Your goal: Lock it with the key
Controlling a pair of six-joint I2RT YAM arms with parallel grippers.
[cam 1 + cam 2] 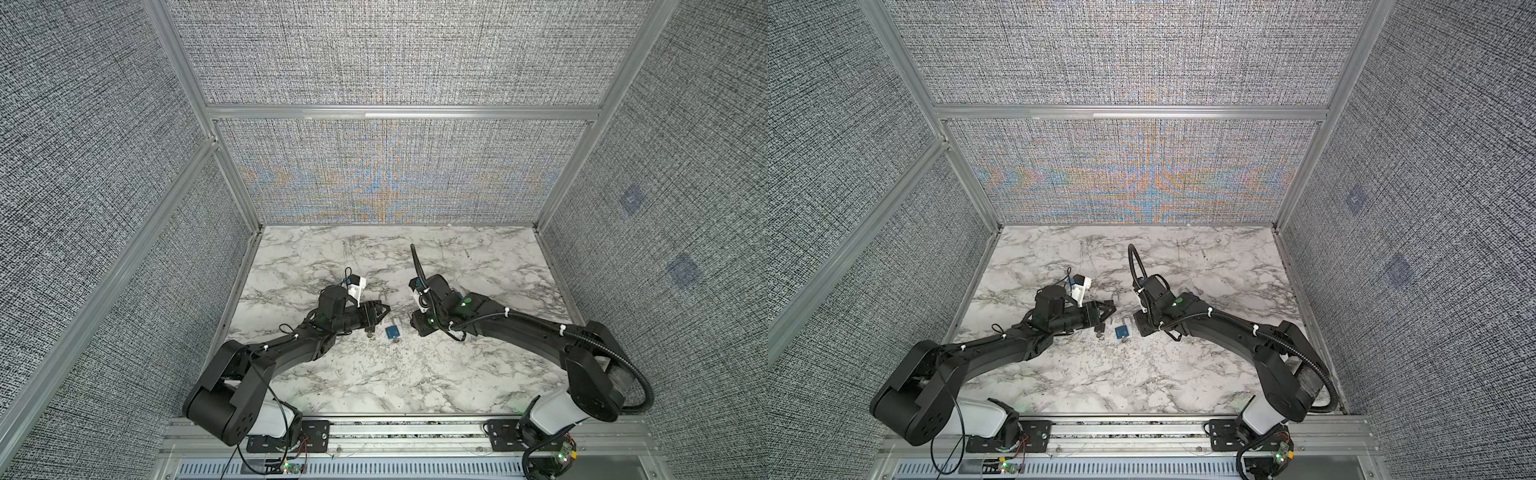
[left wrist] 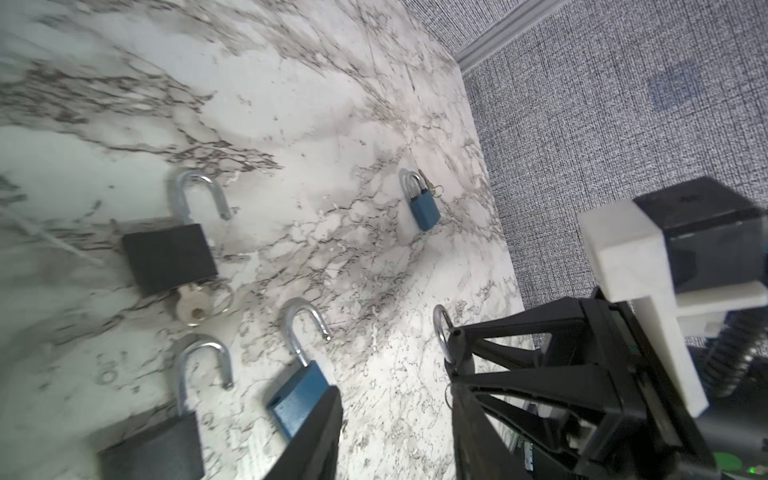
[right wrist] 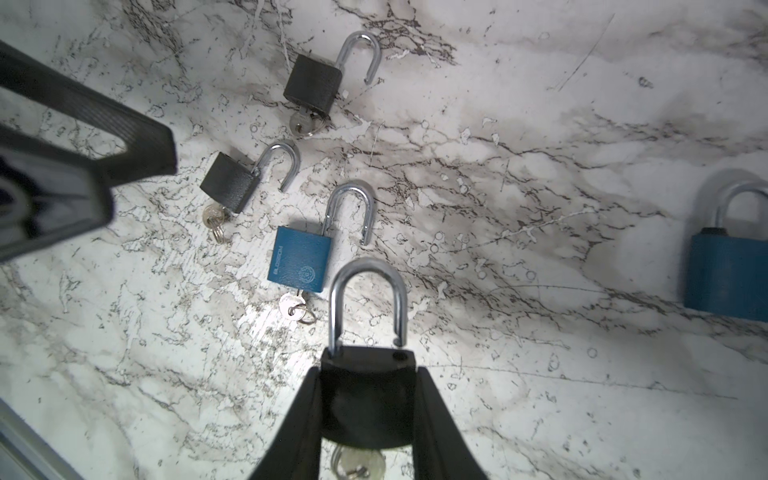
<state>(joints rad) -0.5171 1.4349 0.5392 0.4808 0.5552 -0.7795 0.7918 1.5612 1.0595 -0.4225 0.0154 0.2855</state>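
Note:
My right gripper [image 3: 368, 370] is shut on the body of a black padlock [image 3: 368, 399], held above the marble table [image 3: 540, 208]. Its steel shackle [image 3: 368, 291] stands open, one leg out of its hole. A silver key [image 3: 357, 463] sticks out of the padlock's underside between my fingers. In both top views the right gripper [image 1: 415, 322] [image 1: 1139, 326] faces the left gripper [image 1: 384, 309] [image 1: 1113, 309] across a small gap. My left gripper [image 2: 395, 390] is open with only bare marble between its fingers, and the held padlock's shackle [image 2: 441, 332] shows just past it.
On the table lie two black padlocks [image 3: 313, 85] [image 3: 230, 183] and a blue padlock [image 3: 301, 257], all with open shackles and keys in them. A second blue padlock [image 3: 727, 278] lies apart with its shackle shut. Fabric walls enclose three sides of the table.

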